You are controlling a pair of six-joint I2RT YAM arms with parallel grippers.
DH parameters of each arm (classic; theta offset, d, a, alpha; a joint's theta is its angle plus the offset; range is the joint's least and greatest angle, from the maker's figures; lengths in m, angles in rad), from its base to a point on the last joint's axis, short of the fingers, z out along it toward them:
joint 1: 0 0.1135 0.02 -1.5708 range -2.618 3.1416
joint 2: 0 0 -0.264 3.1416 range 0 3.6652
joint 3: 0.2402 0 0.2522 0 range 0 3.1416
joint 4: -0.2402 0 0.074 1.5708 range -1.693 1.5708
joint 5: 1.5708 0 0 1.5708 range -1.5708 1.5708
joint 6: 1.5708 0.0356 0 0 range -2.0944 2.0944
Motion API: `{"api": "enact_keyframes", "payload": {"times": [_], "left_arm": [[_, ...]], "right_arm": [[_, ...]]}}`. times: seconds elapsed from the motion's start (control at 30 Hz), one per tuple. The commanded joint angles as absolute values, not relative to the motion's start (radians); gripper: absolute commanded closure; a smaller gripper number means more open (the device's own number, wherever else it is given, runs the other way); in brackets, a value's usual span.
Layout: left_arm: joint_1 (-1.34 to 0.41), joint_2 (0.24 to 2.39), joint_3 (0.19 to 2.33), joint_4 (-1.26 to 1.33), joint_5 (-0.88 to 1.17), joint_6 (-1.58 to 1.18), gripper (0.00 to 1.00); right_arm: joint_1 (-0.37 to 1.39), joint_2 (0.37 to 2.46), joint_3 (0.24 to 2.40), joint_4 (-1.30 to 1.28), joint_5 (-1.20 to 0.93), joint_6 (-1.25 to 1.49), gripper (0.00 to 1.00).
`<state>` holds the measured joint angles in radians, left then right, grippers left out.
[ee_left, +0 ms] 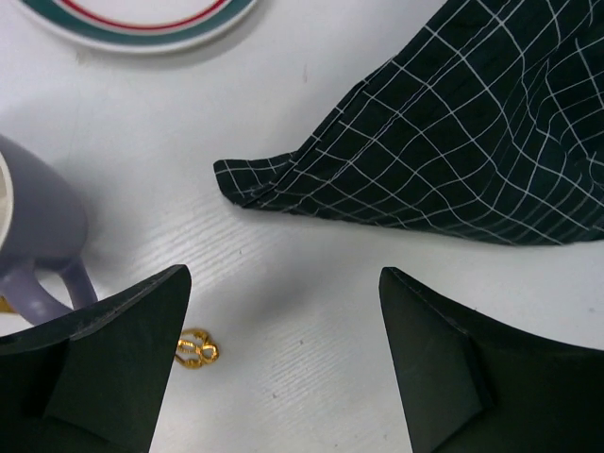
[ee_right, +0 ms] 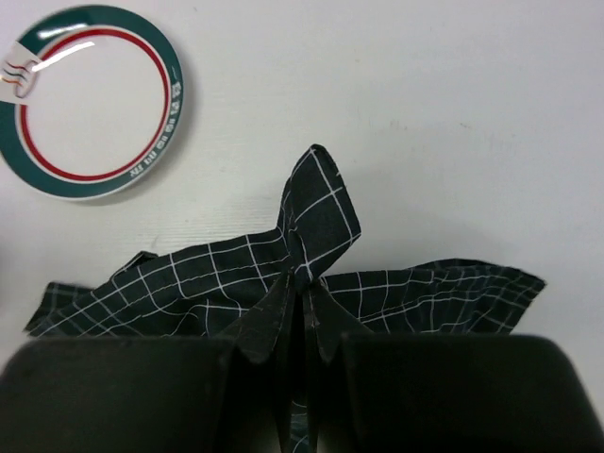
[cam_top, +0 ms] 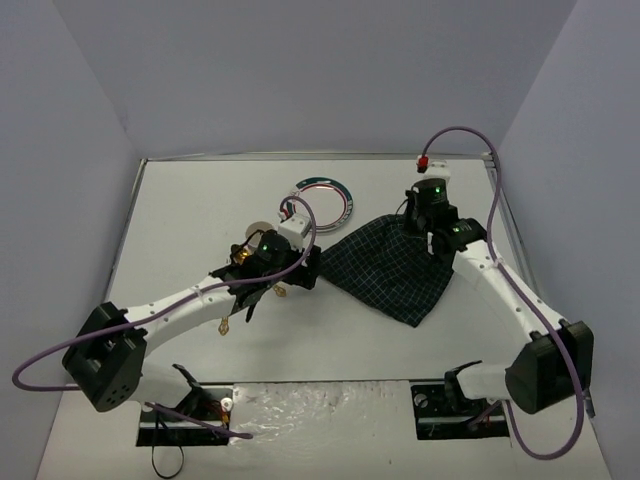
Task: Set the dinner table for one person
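Right wrist: pinching up the checked cloth

Clamping the right gripper (ee_right: 304, 316) tight on a raised fold of the dark green checked cloth (ee_right: 319, 203), fingers pressed together, with fabric bunching between them and fanning out to both sides. Hanging partly lifted from the gripper, the rest rumpled on the dinner table (cam_top: 180, 210) (the big white top spreading under everything in view), right of centre, near the plate (ee_right: 176, 90) with the teal and red rings but not touching it.

Hovering the left gripper (ee_left: 283, 326) over bare white surface, jaws spread wide with nothing between them, pointing toward the cloth's near corner. Sitting off to its left, a lavender mug (ee_left: 38, 226). Peeking out by the left finger, a small gold piece (ee_left: 196, 351) (likely the end of some cutlery, though too little is showing to tell).

Judging the step in hand: taking hold of the cloth in order to spread it flat as a placemat or napkin. Looking early in the task, going by the plate and mug lying scattered rather than arranged as a place setting.

Calling next for a higher lift and a pull on the pinched fold, probably with the left gripper closing on the opposite corner. Needing care in drawing the fabric taut without dragging it into the plate or nudging the mug.
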<state>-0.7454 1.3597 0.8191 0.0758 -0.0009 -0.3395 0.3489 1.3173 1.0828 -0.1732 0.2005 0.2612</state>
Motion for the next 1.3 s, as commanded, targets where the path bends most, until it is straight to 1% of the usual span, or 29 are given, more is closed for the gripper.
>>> {"api": "enact_keyframes", "payload": {"times": [0.0,0.13,0.33,0.53,0.8,0.9,1.03,1.2,1.27], "left_arm": [[-0.734,1.256,0.876,0.217,0.062,-0.249,0.22],[-0.733,1.147,0.860,0.206,0.062,-0.199,0.22],[-0.736,1.042,0.845,0.183,0.132,-0.112,0.22],[-0.736,0.939,0.867,0.103,0.118,-0.103,0.22],[-0.735,0.820,0.925,-0.051,0.045,-0.102,0.22],[-0.735,0.804,0.936,-0.098,0.020,-0.111,0.22],[-0.735,0.807,0.937,-0.148,-0.025,-0.143,0.22],[-0.735,0.843,0.911,-0.176,-0.049,-0.173,0.22],[-0.735,0.859,0.901,-0.168,-0.055,-0.195,0.22]], "right_arm": [[0.357,1.205,1.127,-0.214,0.166,0.212,1.00],[0.360,1.077,1.160,-0.232,0.135,0.190,1.00],[0.364,0.970,1.241,-0.259,0.036,0.164,1.00],[0.364,0.923,1.361,-0.317,-0.112,0.146,1.00],[0.364,0.876,1.441,-0.353,-0.243,0.198,1.00],[0.364,0.885,1.440,-0.356,-0.217,0.229,1.00],[0.364,0.946,1.389,-0.364,-0.047,0.280,1.00],[0.364,1.085,1.248,-0.339,0.103,0.275,1.00],[0.363,1.145,1.175,-0.253,0.127,0.268,1.00]]}}
